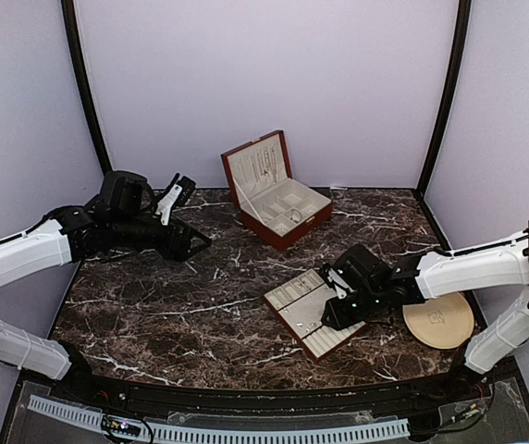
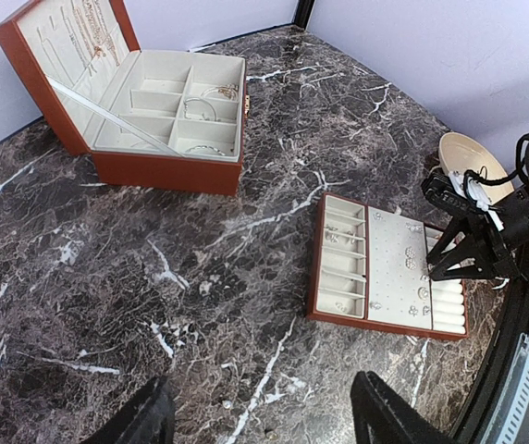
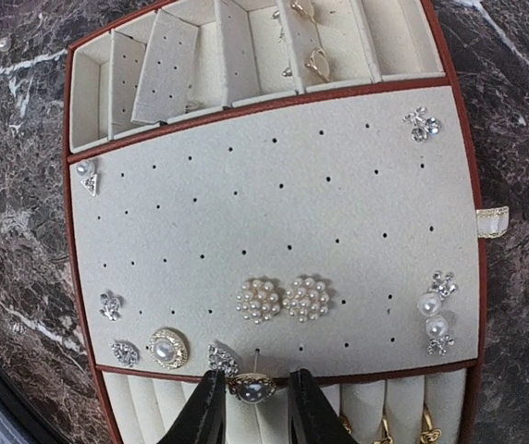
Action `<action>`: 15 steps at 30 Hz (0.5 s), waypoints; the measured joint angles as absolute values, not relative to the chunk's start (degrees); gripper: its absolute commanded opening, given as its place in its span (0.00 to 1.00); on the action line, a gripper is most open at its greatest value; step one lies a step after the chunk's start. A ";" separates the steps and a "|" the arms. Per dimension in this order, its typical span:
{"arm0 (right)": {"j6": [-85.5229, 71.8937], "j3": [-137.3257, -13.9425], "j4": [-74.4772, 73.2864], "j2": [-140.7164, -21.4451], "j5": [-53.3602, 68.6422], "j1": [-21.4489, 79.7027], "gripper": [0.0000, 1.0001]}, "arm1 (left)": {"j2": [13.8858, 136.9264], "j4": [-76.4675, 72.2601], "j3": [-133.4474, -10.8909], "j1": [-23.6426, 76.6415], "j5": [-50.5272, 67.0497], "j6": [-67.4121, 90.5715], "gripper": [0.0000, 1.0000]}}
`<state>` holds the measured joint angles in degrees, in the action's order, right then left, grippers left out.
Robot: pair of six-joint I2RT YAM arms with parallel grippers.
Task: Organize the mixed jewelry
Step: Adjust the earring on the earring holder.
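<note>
1. Tabletop (image 1: pixel 172 305): dark brown marble look, white veins, glossy.
2. Tray (image 3: pixel 274 185): red-brown wood frame holding a cream felt-like pad dotted with small holes. Padded ring rolls run along one short end and open slots along the other, with a small cream pull tab on one long side. It lies near the near edge, right of centre, skewed to the edges.
3. Mixed jewelry on the pad: two round pearl clusters (image 3: pixel 258 299) side by side, a gold-rimmed pearl stud (image 3: pixel 168 348), and small crystal bits around the pad's borders. There are thin rings (image 3: pixel 317 63) in the slots, and more gold ones sit in the rolls.
4. Right hand (image 3: pixel 253 398): black fingers narrow, closing around a gold-rimmed earring (image 3: pixel 250 387) with a rounded pale stone and its pin sticking up. It sits at the line between pad and ring rolls.
5. Left hand (image 2: pixel 263 407): fingers wide, holding nothing. It is raised near the far-left corner, well apart from the tray.
6. Jewelry box (image 2: pixel 167 173): red-brown wood with cream lining, its lid propped open over square compartments. It sits by the far edge, about centre. Thin bangles (image 2: pixel 211 102) lie in the compartments, and fine chains (image 2: pixel 93 37) hang on the lid lining.
7. Plate (image 1: pixel 438 321): round, beige, matte, shallow rim. It is near the near-right corner, just beside the right arm (image 1: pixel 473 268).
8. The right arm covers the tray's right end in the top view.
</note>
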<state>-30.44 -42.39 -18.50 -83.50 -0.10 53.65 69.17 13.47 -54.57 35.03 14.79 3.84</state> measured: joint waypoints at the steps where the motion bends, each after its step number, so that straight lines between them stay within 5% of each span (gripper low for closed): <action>1: -30.44 -42.39 -18.37 -83.70 -0.10 53.65 0.24 | 69.17 13.47 -54.57 35.03 14.79 3.81 0.68; 15: -29.80 -45.91 -22.06 -85.06 -0.25 53.65 0.16 | 68.77 13.47 -54.57 35.03 14.79 3.81 0.68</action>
<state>-29.80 -45.91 -22.06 -85.06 -0.25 53.65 68.77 13.47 -54.57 35.03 14.79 3.81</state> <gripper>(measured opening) 0.170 0.675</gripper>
